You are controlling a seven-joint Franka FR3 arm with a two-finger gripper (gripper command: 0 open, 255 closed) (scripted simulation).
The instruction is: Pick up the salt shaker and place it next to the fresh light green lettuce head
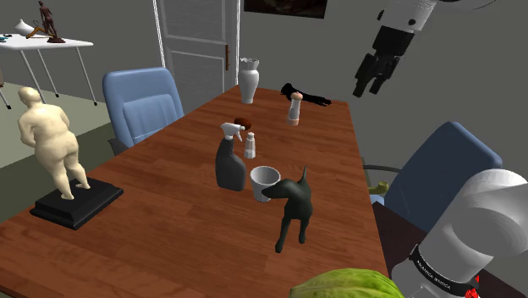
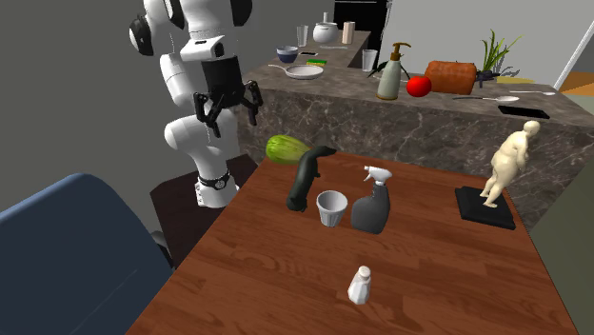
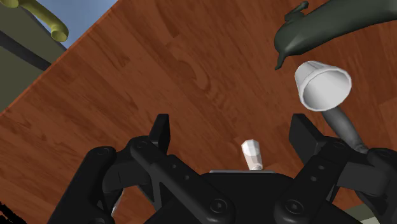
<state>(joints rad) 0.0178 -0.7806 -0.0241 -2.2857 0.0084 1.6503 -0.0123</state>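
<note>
Progress is nil: the small white salt shaker [image 1: 250, 146] stands untouched on the brown wooden desk [image 1: 169, 229]. The black tool [image 1: 372, 87] hangs wide and empty above. Grasping, carrying and placing beside the light green lettuce head [image 1: 347, 284] all remain.

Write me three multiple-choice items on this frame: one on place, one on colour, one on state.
1. Where does the salt shaker stand?
A. On the wooden table, near the spray bottle
B. On the stone counter
C. On a blue chair

2. What colour is the cup?
A. Red
B. White
C. Blue

3. How is the tool?
A. Shut on the shaker
B. Open, above the table, holding nothing
C. Shut on the cup

Key: 1 A, it stands upright on the wood near the bottle. 2 B, it is plain white. 3 B, the wrist view shows the fingers apart, with the shaker untouched on the table.
</note>
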